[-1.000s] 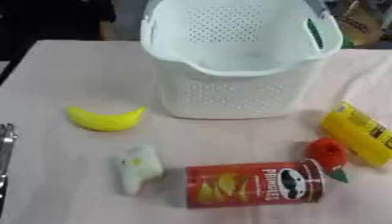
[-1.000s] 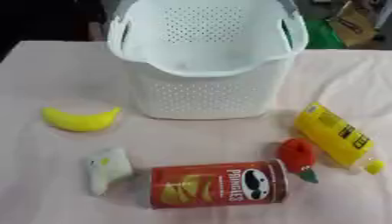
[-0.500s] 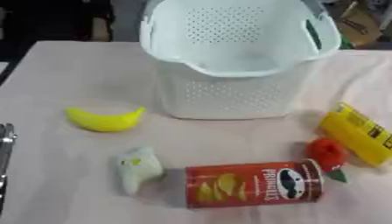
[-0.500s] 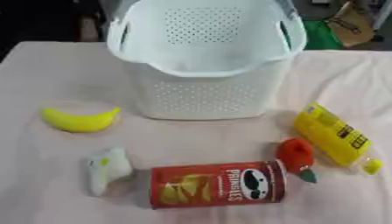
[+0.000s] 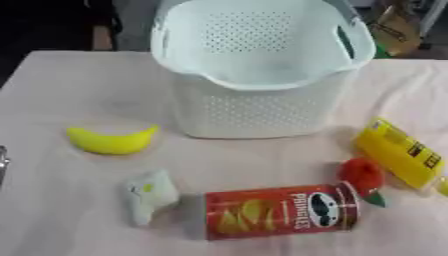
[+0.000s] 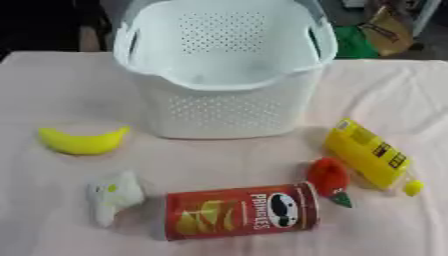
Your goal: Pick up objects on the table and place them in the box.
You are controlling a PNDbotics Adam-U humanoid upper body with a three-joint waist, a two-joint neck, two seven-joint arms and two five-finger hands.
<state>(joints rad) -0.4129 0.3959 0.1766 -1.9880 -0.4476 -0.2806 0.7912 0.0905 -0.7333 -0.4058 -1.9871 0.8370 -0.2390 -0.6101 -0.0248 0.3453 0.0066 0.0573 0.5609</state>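
Observation:
A white perforated basket (image 6: 229,107) with two handle slots stands at the back middle of the table, with nothing in it. In front of it to the left lies a yellow banana (image 5: 112,140). Closer to me is a small white object (image 6: 112,194) with a yellow spot. A red Pringles can (image 6: 241,212) lies on its side at the front. Just right of the can sits a red strawberry-like toy (image 6: 329,177) with a green tip. A yellow bottle (image 6: 367,155) lies at the right. Only a thin grey sliver of my left hand (image 5: 3,162) shows at the left edge.
A pale pink cloth (image 6: 70,90) covers the table. Beyond the far edge are dark shapes and a brown and green object (image 6: 381,35) at the upper right.

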